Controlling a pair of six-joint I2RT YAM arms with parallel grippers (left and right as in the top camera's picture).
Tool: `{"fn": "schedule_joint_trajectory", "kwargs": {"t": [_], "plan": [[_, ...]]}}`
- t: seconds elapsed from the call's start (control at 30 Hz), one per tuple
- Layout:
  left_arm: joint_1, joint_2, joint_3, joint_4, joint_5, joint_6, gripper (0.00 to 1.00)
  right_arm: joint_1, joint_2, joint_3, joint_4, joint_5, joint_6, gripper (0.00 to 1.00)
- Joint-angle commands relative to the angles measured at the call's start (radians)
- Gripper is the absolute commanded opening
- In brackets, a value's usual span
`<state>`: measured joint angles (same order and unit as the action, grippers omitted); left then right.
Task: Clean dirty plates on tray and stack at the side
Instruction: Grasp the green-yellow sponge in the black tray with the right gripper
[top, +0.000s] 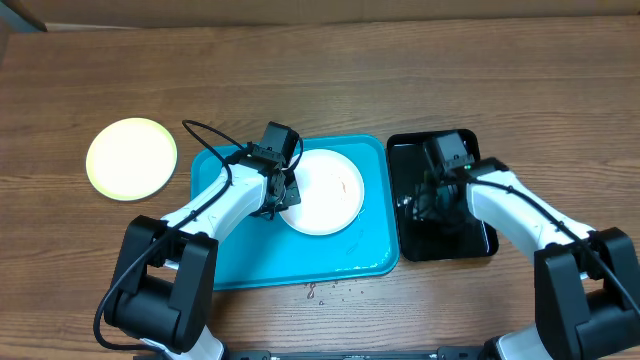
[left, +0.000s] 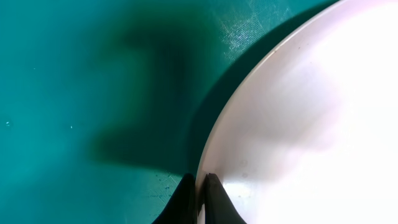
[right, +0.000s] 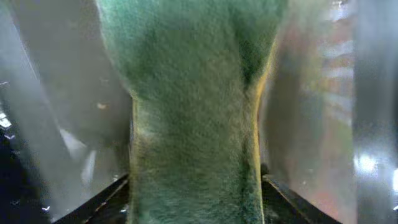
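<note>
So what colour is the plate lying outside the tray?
The plate is pale yellow, clearest in the overhead view.

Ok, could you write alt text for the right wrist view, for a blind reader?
A green sponge with a yellow edge fills the middle, its waist between the open jaws of the right gripper, whose dark fingers show at the bottom. Behind it is a glossy black tray.

Bright, even light; close-ups soft.
Overhead is sharp, yellow plate (top: 131, 158) nearly blown out, black tray (top: 430, 242) glinting. Left wrist: dark soft shadow on blue tray (left: 50, 62), glare washing white plate (left: 311, 124). Right wrist: sponge (right: 193, 112) fills frame, blurred.
</note>
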<state>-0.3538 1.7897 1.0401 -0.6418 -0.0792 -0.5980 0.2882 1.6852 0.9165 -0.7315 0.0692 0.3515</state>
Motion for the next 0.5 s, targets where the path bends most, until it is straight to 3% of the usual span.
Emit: {"fn": "schedule_joint_trajectory", "kwargs": {"t": [0.0,0.13,0.27,0.3,0.33,0.37,0.4,0.47], "plan": [[0.000,0.041,-0.045,-0.003,0.002,-0.016,0.04,0.000,0.000,-0.014,0.019,0.016,0.008,0.47],[0.000,0.041,-0.045,-0.004,0.002,-0.016,0.04,0.000,0.000,0.006,-0.006,0.016,0.004,0.04],[0.000,0.041,-0.045,-0.004,0.002,-0.016,0.04,0.000,-0.002,0.110,-0.141,0.016,-0.008,0.07],[0.000,0.041,-0.044,-0.003,0.002,-0.016,0.04,0.000,-0.002,0.140,-0.176,0.016,-0.008,0.18],[0.000,0.041,-0.045,-0.003,0.002,-0.016,0.04,0.000,-0.002,0.169,-0.210,0.016,-0.011,0.38],[0.000,0.041,-0.045,-0.004,0.002,-0.016,0.04,0.000,-0.002,0.199,-0.244,0.017,-0.012,0.65],[0.000,0.041,-0.045,-0.004,0.002,-0.016,0.04,0.000,-0.002,0.225,-0.268,0.018,-0.012,0.82],[0.000,0.041,-0.045,-0.006,0.002,-0.016,0.04,0.000,-0.002,0.240,-0.268,0.021,-0.019,0.96]]}}
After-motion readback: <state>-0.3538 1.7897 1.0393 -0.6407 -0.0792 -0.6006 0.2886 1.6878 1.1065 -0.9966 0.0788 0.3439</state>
